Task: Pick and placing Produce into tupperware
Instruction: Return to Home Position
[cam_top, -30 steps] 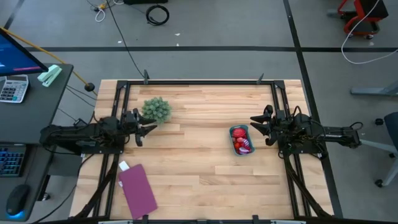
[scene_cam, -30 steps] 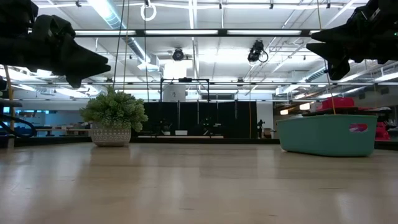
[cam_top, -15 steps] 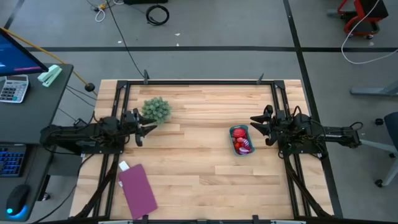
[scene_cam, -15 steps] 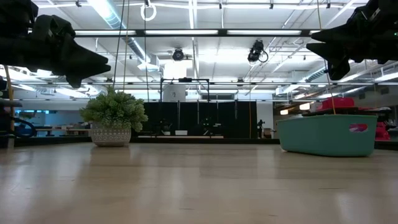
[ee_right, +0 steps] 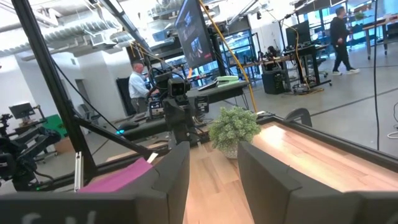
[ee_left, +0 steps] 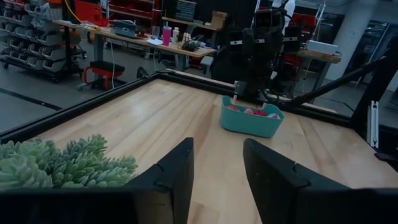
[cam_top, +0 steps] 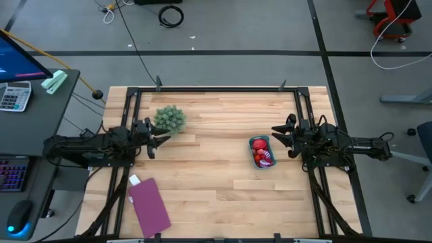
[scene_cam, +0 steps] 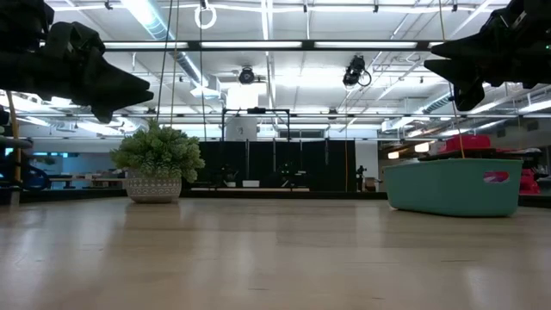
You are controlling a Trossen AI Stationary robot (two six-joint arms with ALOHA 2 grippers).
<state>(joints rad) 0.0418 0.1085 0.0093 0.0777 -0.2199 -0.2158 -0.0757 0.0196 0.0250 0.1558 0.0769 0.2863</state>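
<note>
The desk point(cam_top: 216, 182) is a pale wooden top in a dark frame. The left arm point(cam_top: 88, 148) lies along its left edge and the right arm point(cam_top: 337, 145) along its right edge, both raised above the wood. The left jaws and the right jaws are each spread, with nothing between them.

A flat purple rectangle point(cam_top: 148, 204) lies toward the left corner on the low camera's side. A leafy plant point(cam_top: 170, 119) stands near the left jaws, toward the far edge.

The tupperware point(scene_cam: 439, 188) sits just beside the right jaws, toward the right edge. The produce point(cam_top: 260, 147) is heaped inside it, reds with some pink. No loose piece shows on the wood, so the filling looks done.

These pieces are likely light, hard and smooth, and being rounded they could roll or squirt free. Any regrasp should close across the widest part of the body, not the thin stem. The tub looks light enough to slide if nudged.
</note>
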